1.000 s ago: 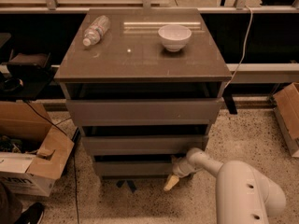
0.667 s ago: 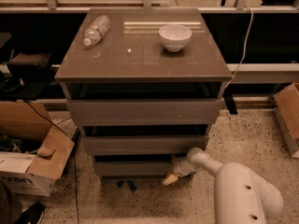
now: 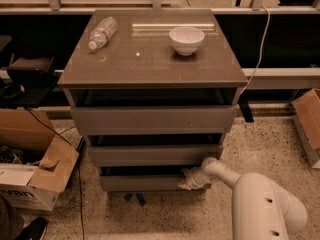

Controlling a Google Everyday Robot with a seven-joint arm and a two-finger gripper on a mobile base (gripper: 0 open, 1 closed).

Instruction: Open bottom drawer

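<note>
The bottom drawer (image 3: 142, 183) is the lowest and narrowest grey-brown flat front of the three-drawer cabinet (image 3: 150, 69), with a dark gap along its top edge. My gripper (image 3: 186, 182) is at the right end of this drawer front. The white arm (image 3: 260, 209) reaches in from the lower right. The inside of the drawer is hidden.
A water bottle (image 3: 102, 32) and a white bowl (image 3: 186, 39) sit on the cabinet top. An open cardboard box (image 3: 32, 176) stands on the floor at the left, and another box (image 3: 307, 121) at the right edge. A cable (image 3: 257, 59) hangs behind the cabinet's right side.
My gripper has moved a little toward the cabinet, to the right end of the bottom drawer's front. The drawer fronts look unchanged.
</note>
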